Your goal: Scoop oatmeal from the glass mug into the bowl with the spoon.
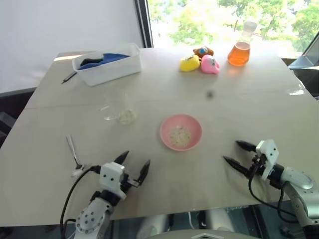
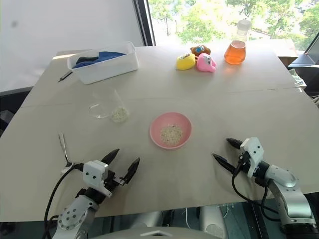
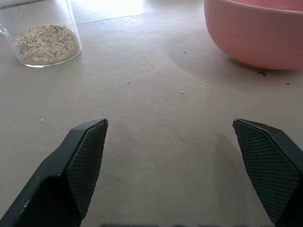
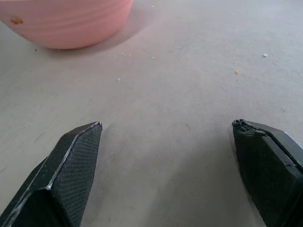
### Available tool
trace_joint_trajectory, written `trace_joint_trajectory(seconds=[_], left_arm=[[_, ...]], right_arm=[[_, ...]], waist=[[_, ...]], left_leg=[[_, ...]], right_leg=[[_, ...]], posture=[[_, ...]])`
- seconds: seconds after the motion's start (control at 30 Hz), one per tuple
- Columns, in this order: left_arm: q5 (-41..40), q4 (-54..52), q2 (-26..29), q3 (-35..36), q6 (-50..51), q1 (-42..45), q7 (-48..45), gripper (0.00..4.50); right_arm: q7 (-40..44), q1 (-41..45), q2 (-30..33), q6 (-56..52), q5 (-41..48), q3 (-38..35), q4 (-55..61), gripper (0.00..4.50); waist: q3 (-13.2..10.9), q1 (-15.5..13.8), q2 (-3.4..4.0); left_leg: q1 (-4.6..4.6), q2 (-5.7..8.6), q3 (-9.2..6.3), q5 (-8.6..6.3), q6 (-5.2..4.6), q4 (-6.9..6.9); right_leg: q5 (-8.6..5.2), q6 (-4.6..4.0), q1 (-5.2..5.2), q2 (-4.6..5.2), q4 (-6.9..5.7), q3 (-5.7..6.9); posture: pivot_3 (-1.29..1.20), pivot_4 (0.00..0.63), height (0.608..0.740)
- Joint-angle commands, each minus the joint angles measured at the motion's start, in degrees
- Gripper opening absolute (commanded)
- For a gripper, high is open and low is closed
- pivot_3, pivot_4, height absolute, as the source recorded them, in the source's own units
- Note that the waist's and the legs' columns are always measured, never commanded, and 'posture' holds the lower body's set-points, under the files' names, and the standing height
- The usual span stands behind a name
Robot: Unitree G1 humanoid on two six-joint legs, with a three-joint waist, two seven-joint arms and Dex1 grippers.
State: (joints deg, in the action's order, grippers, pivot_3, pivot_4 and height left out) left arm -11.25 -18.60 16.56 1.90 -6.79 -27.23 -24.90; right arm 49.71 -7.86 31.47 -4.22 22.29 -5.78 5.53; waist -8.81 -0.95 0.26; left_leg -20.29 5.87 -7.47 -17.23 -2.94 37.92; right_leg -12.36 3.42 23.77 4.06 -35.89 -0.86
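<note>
The pink bowl (image 1: 181,132) sits mid-table with a small heap of pale oatmeal (image 1: 179,135) inside. Left of it and a little farther back stands the clear glass mug (image 1: 118,109), flakes of oatmeal (image 3: 47,43) in its bottom. The silver spoon (image 1: 73,152) lies flat near the table's left front, just left of my left gripper (image 1: 134,167). That gripper stands open and empty near the front edge, in front of the mug and left of the bowl. My right gripper (image 1: 235,153) is open and empty too, right of the bowl (image 4: 66,21), pointing toward it.
A white tub (image 1: 107,63) with blue cloth stands at the back left, a dark stick (image 1: 69,77) beside it. Plush toys (image 1: 200,61) and a flask of orange liquid (image 1: 240,47) stand at the back right. Crumbs dot the tabletop (image 4: 189,85).
</note>
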Motion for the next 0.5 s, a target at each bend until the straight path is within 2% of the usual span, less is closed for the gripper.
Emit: trace_joint_trajectory(seconds=[0.03,0.5], left_arm=[[0.91,1.13,-0.01,-0.1,-0.45,-0.88,0.24,4.48],[1.37,2.57,-0.03,0.03,-0.89,0.54,0.42,4.48]], right_arm=[[-0.01,0.0,0.69,-0.1,0.01,-1.69,-1.39,4.45],[-0.7,0.81,0.09,0.36,-0.5,-0.93,-2.07,4.45]], waist=[[0.0,0.0,0.0],[0.03,-0.01,0.04]], left_leg=[[0.0,0.0,0.0,0.0,0.0,0.0],[0.03,0.0,-0.01,0.01,0.0,0.03]], right_leg=[[0.0,0.0,0.0,0.0,0.0,0.0],[0.0,0.02,-0.02,-0.01,-0.02,0.01]], posture=[[0.0,0.15,0.74],[0.0,0.15,0.74]])
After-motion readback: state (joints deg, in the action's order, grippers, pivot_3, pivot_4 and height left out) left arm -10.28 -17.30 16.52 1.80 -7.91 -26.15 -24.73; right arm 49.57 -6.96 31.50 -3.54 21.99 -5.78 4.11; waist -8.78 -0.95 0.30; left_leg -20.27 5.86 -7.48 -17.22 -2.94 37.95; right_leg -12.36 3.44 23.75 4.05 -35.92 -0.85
